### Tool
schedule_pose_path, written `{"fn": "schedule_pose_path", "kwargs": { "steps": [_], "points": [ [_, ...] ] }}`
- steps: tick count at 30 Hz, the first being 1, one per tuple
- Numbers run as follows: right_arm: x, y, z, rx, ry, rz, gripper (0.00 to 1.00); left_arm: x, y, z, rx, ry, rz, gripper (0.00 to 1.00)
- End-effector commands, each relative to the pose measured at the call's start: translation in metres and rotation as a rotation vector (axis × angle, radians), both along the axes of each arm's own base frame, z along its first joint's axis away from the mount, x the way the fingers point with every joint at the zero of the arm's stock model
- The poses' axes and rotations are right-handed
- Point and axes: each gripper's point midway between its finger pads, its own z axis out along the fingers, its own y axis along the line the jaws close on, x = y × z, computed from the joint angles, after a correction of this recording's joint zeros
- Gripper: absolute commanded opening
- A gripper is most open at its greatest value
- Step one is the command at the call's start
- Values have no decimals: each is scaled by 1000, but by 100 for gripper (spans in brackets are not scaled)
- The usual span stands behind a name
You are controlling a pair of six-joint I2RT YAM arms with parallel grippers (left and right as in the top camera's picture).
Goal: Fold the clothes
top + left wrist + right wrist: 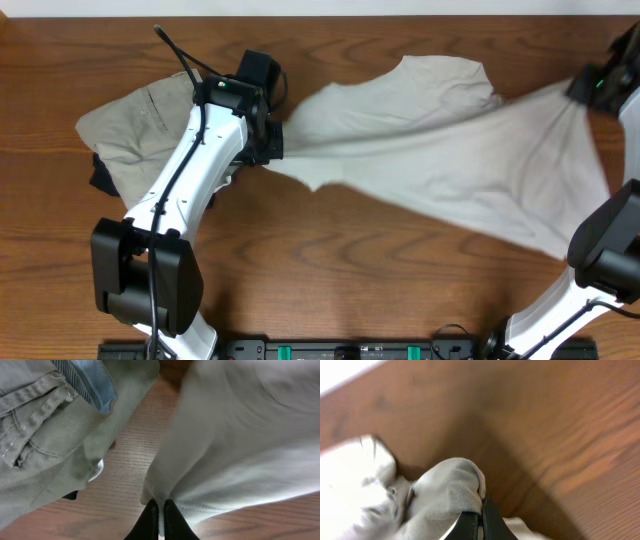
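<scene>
Cream garment (430, 150) stretched over table (350, 270) between left gripper (159, 506) and right gripper (481, 512), each of the 2 clamped on its edge; khaki garment (130, 120) lies left.

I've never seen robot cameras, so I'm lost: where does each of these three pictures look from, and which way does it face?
Overhead: fixed above the table, facing straight down; both white arms show, the cream-white garment stretched between them, khaki-tan garment at picture-left.
Left wrist: rides behind the left gripper, looking along its fingers, shut on the cream-white garment's edge.
Right wrist: rides behind the right gripper, looking along its fingers, shut on bunched cream-white fabric.
Shared: all three see the cream-white garment.
</scene>
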Motion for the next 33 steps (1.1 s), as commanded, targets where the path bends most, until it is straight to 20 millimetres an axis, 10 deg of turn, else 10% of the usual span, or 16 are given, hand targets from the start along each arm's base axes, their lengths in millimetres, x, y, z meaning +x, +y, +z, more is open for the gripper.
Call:
{"fn": "schedule_pose_path", "kwargs": {
  "steps": [1, 4, 9, 20, 33],
  "points": [
    [-5, -32, 26, -141, -7, -71, 2, 2, 5, 0, 21, -1, 0, 6],
    [-14, -37, 22, -128, 23, -98, 63, 2, 5, 0, 21, -1, -1, 6],
    [-43, -9, -4, 38, 150, -86, 90, 2, 5, 0, 21, -2, -1, 6],
    [-141, 58, -45, 303, 580, -34, 80, 4, 4, 0, 19, -9, -1, 6],
    [-201, 75, -138, 393, 746, -121, 68, 4, 4, 0, 17, -12, -1, 6]
  ]
}}
